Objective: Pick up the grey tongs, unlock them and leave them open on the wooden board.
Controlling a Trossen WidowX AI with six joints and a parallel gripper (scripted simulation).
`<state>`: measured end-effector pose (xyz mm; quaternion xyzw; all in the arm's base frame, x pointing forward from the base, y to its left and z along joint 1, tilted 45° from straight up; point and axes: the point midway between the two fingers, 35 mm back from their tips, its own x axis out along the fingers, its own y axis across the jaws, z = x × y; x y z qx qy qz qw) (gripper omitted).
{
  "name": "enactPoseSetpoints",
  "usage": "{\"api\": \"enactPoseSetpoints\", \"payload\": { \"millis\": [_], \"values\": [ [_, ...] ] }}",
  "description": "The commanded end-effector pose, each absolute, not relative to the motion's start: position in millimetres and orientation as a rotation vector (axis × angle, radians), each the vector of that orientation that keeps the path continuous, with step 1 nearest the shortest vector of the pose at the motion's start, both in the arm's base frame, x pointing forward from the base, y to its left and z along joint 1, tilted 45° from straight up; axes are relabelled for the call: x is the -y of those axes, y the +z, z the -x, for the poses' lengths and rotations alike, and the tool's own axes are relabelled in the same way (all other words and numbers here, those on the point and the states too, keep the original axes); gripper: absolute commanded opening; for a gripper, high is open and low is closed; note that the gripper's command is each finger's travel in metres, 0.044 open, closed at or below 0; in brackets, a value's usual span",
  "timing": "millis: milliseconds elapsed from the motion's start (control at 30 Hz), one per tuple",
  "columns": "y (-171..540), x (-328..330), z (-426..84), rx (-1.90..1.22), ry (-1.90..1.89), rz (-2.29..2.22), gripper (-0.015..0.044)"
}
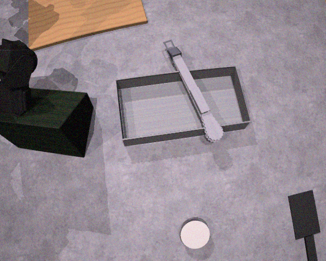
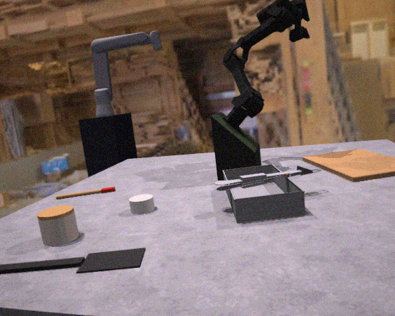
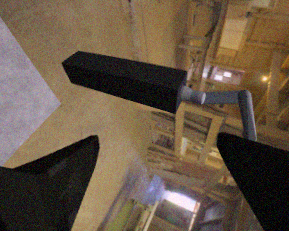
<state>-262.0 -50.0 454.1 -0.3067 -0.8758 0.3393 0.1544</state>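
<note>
Desk: it has a mottled grey top (image 1: 259, 173) (image 2: 258, 264) (image 3: 20, 94).
Behind the desk: there is a blurred room with much brown wood.
Beyond the desk, left side: a grey jointed arm (image 2: 102, 68) (image 3: 246, 111) stands on a black pedestal (image 2: 109, 142) (image 3: 125, 81).
Floor beside the desk: it is tan (image 3: 115, 131).

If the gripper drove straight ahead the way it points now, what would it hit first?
Nothing close: the way between the gripper's fingers looks free, only the far-off grey arm, its black pedestal and blurred background ahead. Depth is unclear.
</note>
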Motion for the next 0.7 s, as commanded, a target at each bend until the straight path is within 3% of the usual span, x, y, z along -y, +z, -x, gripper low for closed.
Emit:
{"api": "enactPoseSetpoints", "payload": {
  "millis": [0, 167, 667],
  "values": [
    [455, 50, 262, 2.507, 0.974, 0.874, 0.0374],
    [464, 42, 258, 2.478, 0.987, 0.815, 0.026],
    [506, 14, 227, 2.303, 1.11, 0.571, 0.026]
  ]
}}
